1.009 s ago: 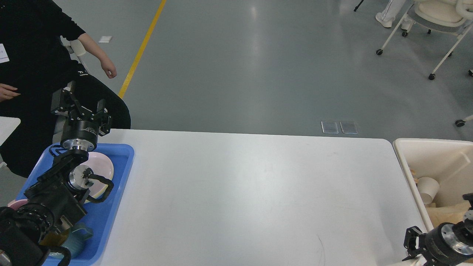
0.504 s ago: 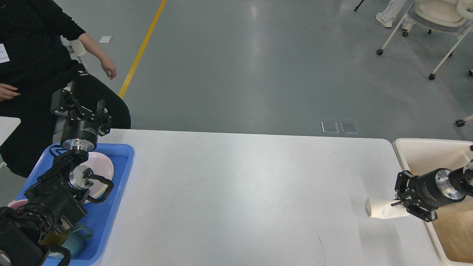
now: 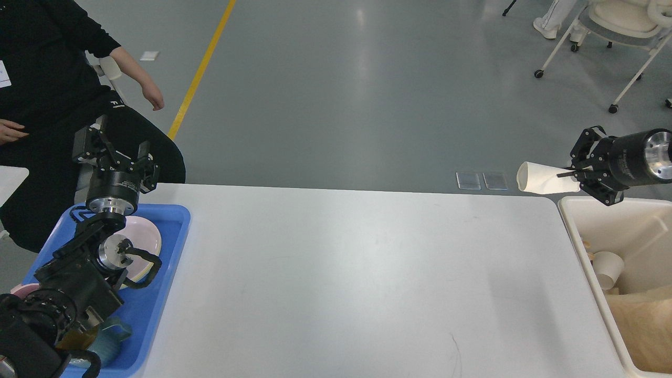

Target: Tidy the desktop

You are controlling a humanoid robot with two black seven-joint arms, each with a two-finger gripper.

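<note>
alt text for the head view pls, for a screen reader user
The right gripper holds a white paper cup sideways in the air beyond the desktop's far right corner, near a cream bin. The left gripper is open above a blue tray of dishes; a person in black sits behind it.

Blue plastic tray (image 3: 176, 247) at left with a pale pink plate (image 3: 144, 239) inside, a teal cup (image 3: 113, 336) nearer the front, bit of another pink dish (image 3: 23, 289) at its left edge. Cream-white bin (image 3: 572, 223) at right holding a paper cup (image 3: 609, 268) on its side and tan crumpled paper (image 3: 643, 325). Person in black (image 3: 47, 79) seated far left. White wheeled chair frame (image 3: 609, 37) on grey floor, yellow floor line (image 3: 202, 68), two clear floor plates (image 3: 480, 180)
</note>
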